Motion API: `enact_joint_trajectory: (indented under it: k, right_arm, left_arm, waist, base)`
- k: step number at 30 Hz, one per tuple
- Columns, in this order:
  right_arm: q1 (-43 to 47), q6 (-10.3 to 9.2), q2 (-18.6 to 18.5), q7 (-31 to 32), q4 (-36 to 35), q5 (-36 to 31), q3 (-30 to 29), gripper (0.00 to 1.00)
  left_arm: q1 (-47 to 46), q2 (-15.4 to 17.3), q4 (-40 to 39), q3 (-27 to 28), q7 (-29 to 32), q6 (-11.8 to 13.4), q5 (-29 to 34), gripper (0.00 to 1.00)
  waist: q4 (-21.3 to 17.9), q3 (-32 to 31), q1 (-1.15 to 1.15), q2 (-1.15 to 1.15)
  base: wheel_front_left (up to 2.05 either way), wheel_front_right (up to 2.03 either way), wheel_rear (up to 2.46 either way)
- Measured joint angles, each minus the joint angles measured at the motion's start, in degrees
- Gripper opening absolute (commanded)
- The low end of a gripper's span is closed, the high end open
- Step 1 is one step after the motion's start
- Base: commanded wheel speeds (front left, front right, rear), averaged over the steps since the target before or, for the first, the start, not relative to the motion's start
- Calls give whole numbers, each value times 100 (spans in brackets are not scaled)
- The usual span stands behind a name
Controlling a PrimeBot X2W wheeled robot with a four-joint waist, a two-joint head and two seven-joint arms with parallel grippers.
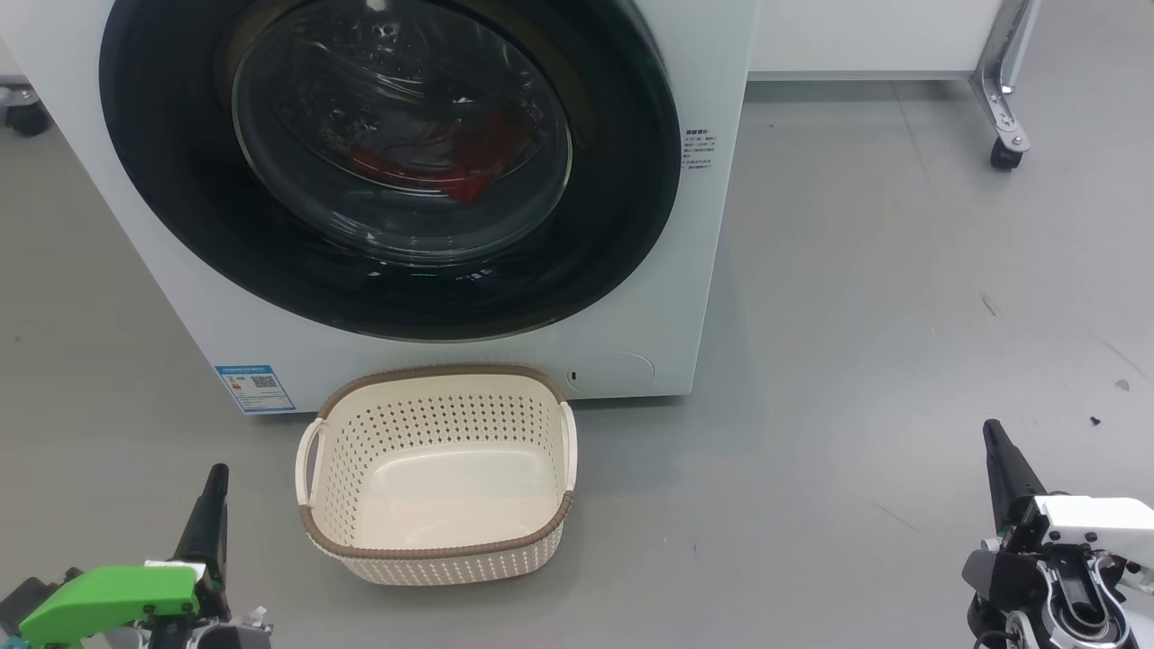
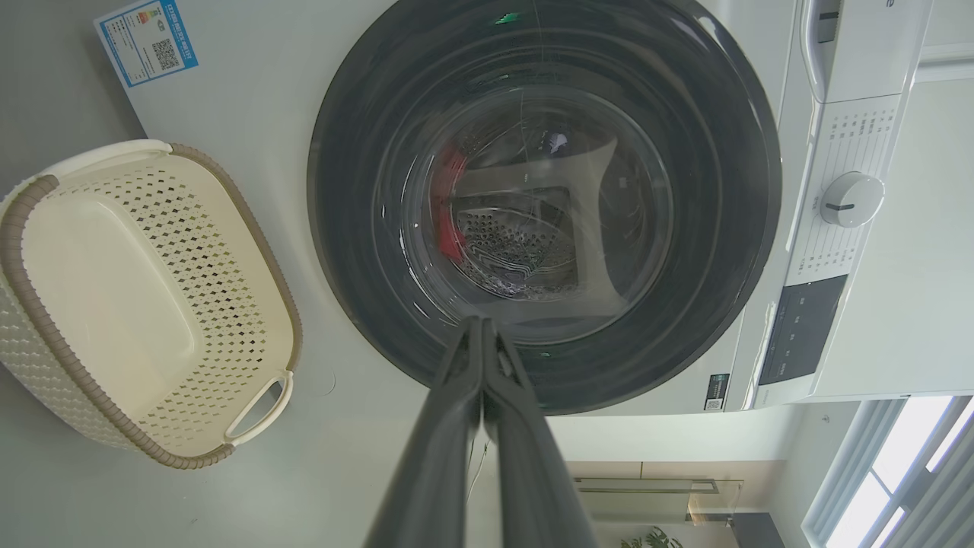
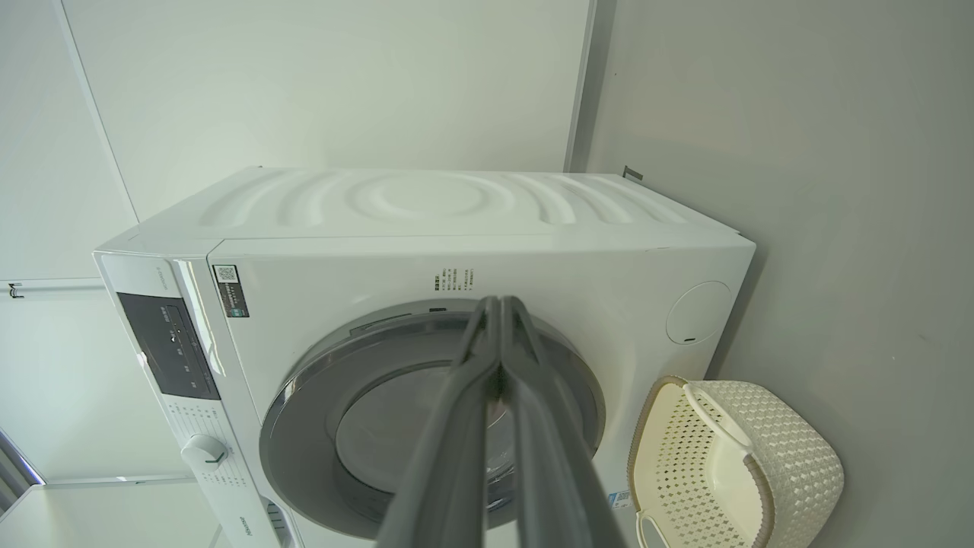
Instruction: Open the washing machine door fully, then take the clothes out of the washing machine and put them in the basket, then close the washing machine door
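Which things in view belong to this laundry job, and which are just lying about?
Job:
washing machine
washing machine door, shut
red clothes behind its glass
basket, empty

Lying about:
metal leg on a caster
dark wheel at far left

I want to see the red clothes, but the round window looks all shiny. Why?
Head view: curved glass in the washing machine door reflects the room, so pale streaks cross the clothes. Left wrist view: reflections veil them too, and the wide lens bends the washing machine.
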Motion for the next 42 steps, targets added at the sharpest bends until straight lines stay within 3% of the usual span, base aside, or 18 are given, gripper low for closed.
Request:
enact_joint_trajectory:
  k: [30,31,32,33,34,42]
  right_arm:
    - [0,-1,8,1,0,-1,-5,0]
    - [9,-3,13,0,24,0,-3,100]
    - [37,-4,34,0,67,1,-1,100]
    - [92,-5,70,-1,135,1,1,0]
    - [157,-5,109,0,200,1,5,100]
    - [278,-5,158,-56,271,-12,12,100]
  left_arm:
    - [0,-3,1,18,1,-1,1,0]
    - [7,-8,22,15,-1,3,0,100]
    - [29,-31,77,10,-1,4,0,100]
    - [80,-63,143,-1,-1,5,0,0]
    - [134,-93,207,-15,-2,5,0,100]
    - [250,-146,254,-30,-31,5,1,100]
  waist:
    - [0,0,0,0]
    - [0,0,0,0]
    - [0,0,0,0]
    - [0,0,0,0]
    - [-1,0,0,0]
    - [0,2,0,0]
  base:
    - [0,0,0]
    - [0,0,0]
    - [0,0,0]
    - [0,0,0]
    - [0,0,0]
    - [0,0,0]
